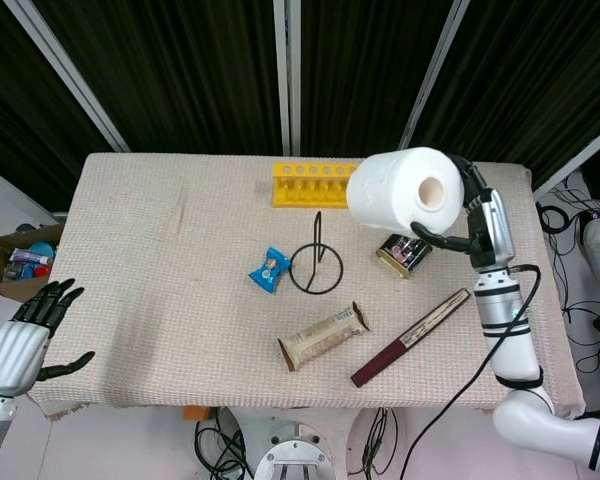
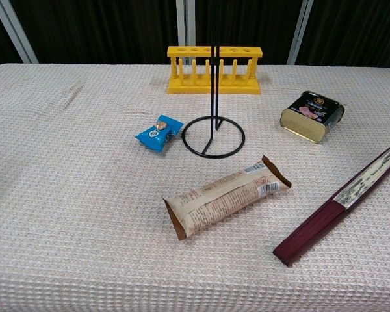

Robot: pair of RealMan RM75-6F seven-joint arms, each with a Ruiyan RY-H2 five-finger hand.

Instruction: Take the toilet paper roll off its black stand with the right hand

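Beige woven tablecloth (image 1: 160,250) under dark curtains, black stand (image 1: 317,262) bare beside yellow rack (image 1: 318,184), toilet paper roll (image 1: 405,189) lifted clear at right, grasped by right hand (image 1: 467,215); left hand (image 1: 35,325) idle, fingers spread.

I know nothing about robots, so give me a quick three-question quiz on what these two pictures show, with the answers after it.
1. True or false: the white toilet paper roll sits on the black wire stand.
2. Which hand holds the roll: A the left hand, B the right hand, C neither?
3. Fill in: the small blue snack packet lies just ____ of the stand's ring base in the chest view.

Key
1. False: the roll is lifted clear and the stand is bare.
2. B: the right hand grips it above the table; the left hand holds nothing, off the table's near-left corner.
3. Left.
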